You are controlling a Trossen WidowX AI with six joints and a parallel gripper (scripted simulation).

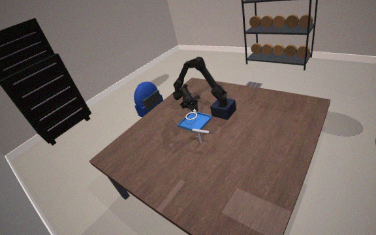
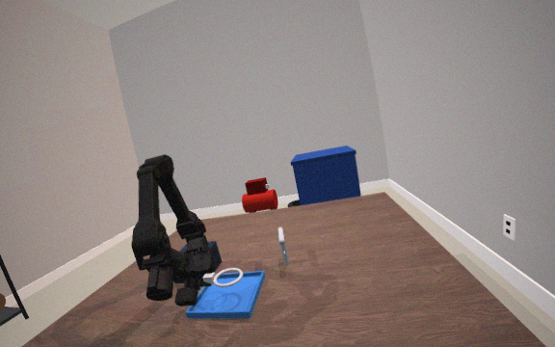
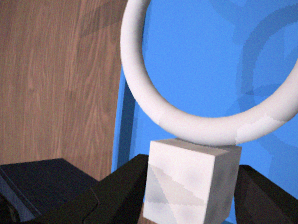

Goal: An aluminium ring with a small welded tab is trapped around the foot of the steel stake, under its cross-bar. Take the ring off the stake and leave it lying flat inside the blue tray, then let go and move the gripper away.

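Note:
The pale ring (image 1: pixel 190 119) (image 2: pixel 227 285) (image 3: pixel 132 47) is off the stake and held above the blue tray (image 1: pixel 199 121) (image 2: pixel 251 294) (image 3: pixel 138 136). It looks roughly level, and its shadow falls on the tray floor. My gripper (image 1: pixel 194 109) (image 2: pixel 205 280) (image 3: pixel 193 169) is shut on the ring's block-like tab (image 3: pixel 177 182), a finger on each side. The gripper is near the tray's edge on the arm's side. The steel stake (image 1: pixel 200 138) (image 2: pixel 284 253) stands upright beside the tray, with its cross-bar (image 1: pixel 201 131) (image 2: pixel 281 235) on top and nothing around it.
The arm's dark blue base block (image 1: pixel 222 109) (image 2: pixel 215 255) stands close to the tray. The brown wooden table (image 1: pixel 240 147) (image 2: pixel 379 289) carries tray, stake and base. A blue object (image 1: pixel 145 94) and a shelf rack (image 1: pixel 276 30) stand beyond the table.

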